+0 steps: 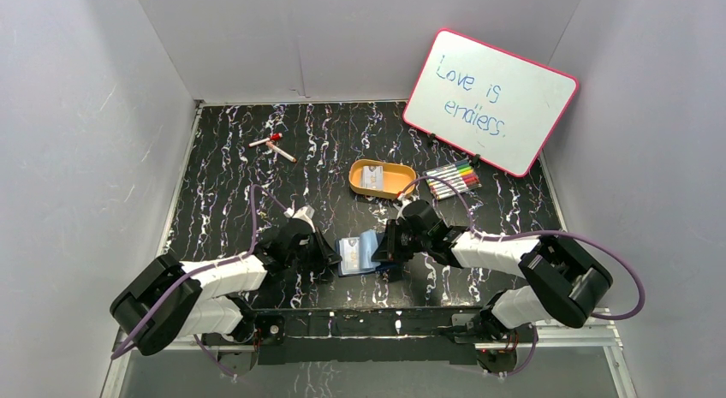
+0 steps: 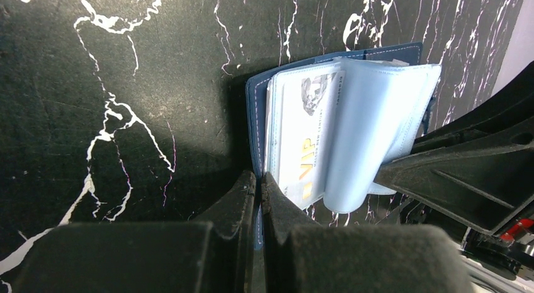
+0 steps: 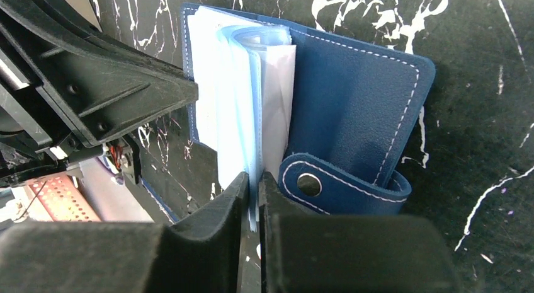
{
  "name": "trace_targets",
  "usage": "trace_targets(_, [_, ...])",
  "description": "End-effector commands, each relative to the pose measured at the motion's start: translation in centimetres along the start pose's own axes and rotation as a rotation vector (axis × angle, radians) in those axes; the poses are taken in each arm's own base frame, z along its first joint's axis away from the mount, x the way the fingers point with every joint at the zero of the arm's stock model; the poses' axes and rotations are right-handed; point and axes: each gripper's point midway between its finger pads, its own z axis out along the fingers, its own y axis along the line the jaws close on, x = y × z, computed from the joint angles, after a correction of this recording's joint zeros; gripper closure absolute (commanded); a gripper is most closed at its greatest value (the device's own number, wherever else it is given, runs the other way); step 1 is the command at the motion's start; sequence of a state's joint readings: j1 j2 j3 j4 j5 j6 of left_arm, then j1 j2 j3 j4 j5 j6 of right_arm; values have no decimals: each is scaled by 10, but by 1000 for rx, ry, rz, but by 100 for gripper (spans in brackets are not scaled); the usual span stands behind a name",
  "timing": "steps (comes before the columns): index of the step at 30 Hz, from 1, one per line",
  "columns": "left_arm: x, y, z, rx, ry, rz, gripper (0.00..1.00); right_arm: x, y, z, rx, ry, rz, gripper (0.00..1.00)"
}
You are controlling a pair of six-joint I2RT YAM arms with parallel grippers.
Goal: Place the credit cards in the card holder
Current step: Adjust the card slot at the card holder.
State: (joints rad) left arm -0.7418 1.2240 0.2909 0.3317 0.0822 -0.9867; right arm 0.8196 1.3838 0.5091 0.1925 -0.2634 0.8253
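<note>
Open holder (image 1: 358, 254) lies on desk (image 1: 257, 193) between arms. At its navy cover edge, left gripper (image 2: 258, 184) is clamped shut, pinning it down. Opposite, right gripper (image 3: 252, 184) pinches clear sleeves (image 3: 239, 97) at lower edge, jaws nearly together. One VIP card (image 2: 296, 148) already sleeved; another card (image 1: 371, 177) waits in orange tray (image 1: 404, 189). Step done well: peel sleeves together, keep cover anchored, expose pocket mouth without lifting holder.
</note>
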Motion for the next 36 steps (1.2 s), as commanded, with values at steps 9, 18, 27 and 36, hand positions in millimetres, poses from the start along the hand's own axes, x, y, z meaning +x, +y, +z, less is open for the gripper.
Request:
trace_targets(9, [-21, -12, -21, -60, -36, 100, 70, -15, 20, -8, -56, -60, -18, 100])
trace_targets(18, [-45, -41, -45, -3, -103, 219, 35, -15, 21, -9, -41, -54, 13, 100])
trace_targets(27, [-18, -83, -24, 153, 69, 269, 37, -19, 23, -5, -39, -51, 13, 100])
trace_targets(36, [-5, -82, -2, 113, 125, 302, 37, -19, 27, -5, -48, -45, 5, 100])
